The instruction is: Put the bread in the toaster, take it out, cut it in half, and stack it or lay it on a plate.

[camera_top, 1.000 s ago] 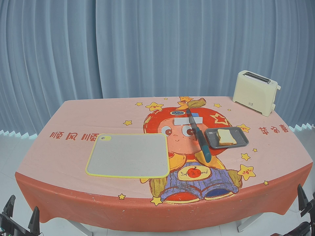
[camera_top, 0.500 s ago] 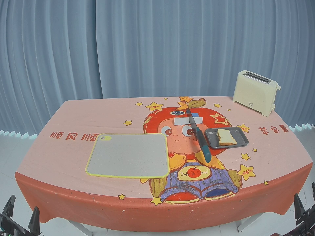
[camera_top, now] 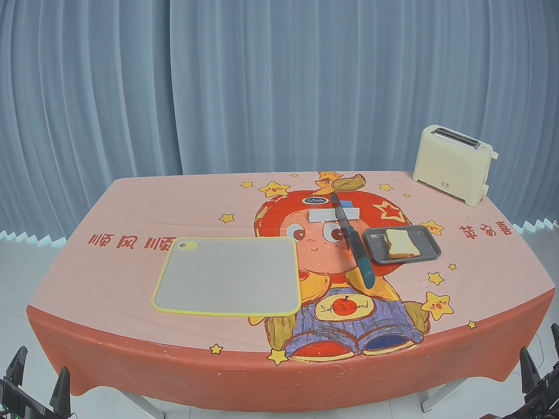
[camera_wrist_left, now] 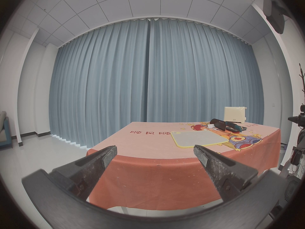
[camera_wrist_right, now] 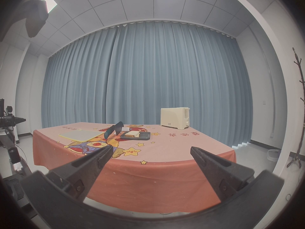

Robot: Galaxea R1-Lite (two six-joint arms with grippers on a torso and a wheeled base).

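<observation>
A slice of bread [camera_top: 402,242] lies on a dark grey tray [camera_top: 375,250] right of the table's middle. The cream toaster [camera_top: 454,164] stands at the far right corner, its slot empty. A knife [camera_top: 354,241] with a teal handle lies just left of the tray. A grey cutting board [camera_top: 230,276] with a yellow rim lies front left. My left gripper [camera_top: 42,373] hangs open below the table's front left edge. Below the front right corner, my right gripper [camera_top: 541,359] is open too. Both wrist views show the fingers spread with nothing between them [camera_wrist_left: 155,151] [camera_wrist_right: 151,151].
The table is covered by a pink cartoon cloth [camera_top: 145,216], with blue curtains close behind it. A small white card [camera_top: 326,214] lies under the knife's blade. A bin and a coat stand are on the floor to the right, and a sofa is to the left.
My right gripper has dropped lower at the head view's bottom right corner. The left gripper and everything on the table stay as they were.
</observation>
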